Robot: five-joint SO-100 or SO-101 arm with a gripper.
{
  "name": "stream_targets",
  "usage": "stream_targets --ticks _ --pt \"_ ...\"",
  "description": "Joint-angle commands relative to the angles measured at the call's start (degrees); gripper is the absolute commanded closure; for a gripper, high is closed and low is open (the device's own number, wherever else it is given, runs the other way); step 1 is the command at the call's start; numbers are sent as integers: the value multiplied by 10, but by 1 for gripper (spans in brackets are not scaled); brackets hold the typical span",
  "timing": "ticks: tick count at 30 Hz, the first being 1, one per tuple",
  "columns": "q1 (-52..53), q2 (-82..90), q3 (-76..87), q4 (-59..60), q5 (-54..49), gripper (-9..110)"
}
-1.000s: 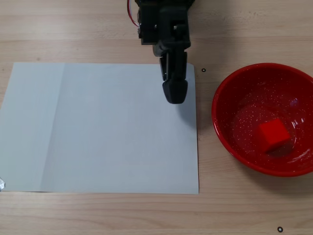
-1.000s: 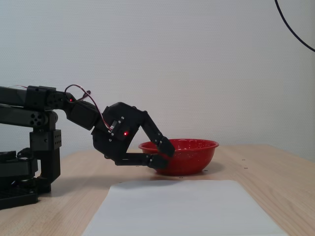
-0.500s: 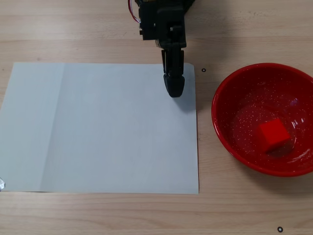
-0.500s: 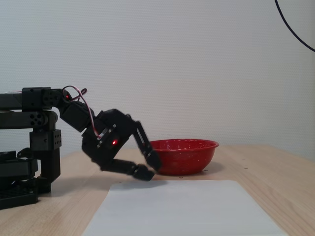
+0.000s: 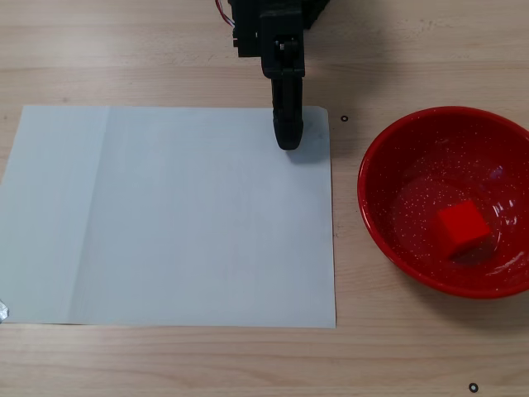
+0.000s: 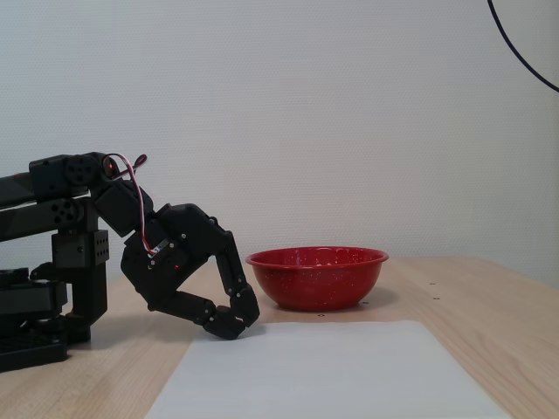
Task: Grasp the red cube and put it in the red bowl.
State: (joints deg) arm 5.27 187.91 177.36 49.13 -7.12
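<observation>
Inside the red bowl (image 5: 388, 157) the red cube (image 5: 461, 227) rests; the closed, empty end effector (image 5: 288, 142) should retract clear of the paper sheet (image 5: 165, 215).

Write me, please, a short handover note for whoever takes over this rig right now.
Claw: shut and empty, tip low over the far edge of the paper, near the arm's base; the side view shows the same.
Cube: lies inside the bowl, which sits right of the paper in the top view.
Done: cube is in the bowl.
Left: nothing but parking the arm.
</observation>
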Motion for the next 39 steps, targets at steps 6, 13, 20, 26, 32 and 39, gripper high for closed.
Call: stream_targets --ticks 6,13,20,26,32,39 --pt "-8 -1 5 15 -9 101" --pt "-8 -2 4 18 4 101" --pt "-9 -2 4 18 4 101" --pt "2 -2 4 18 18 101" --pt "12 -2 4 18 33 101" --pt "12 -2 4 18 33 101"
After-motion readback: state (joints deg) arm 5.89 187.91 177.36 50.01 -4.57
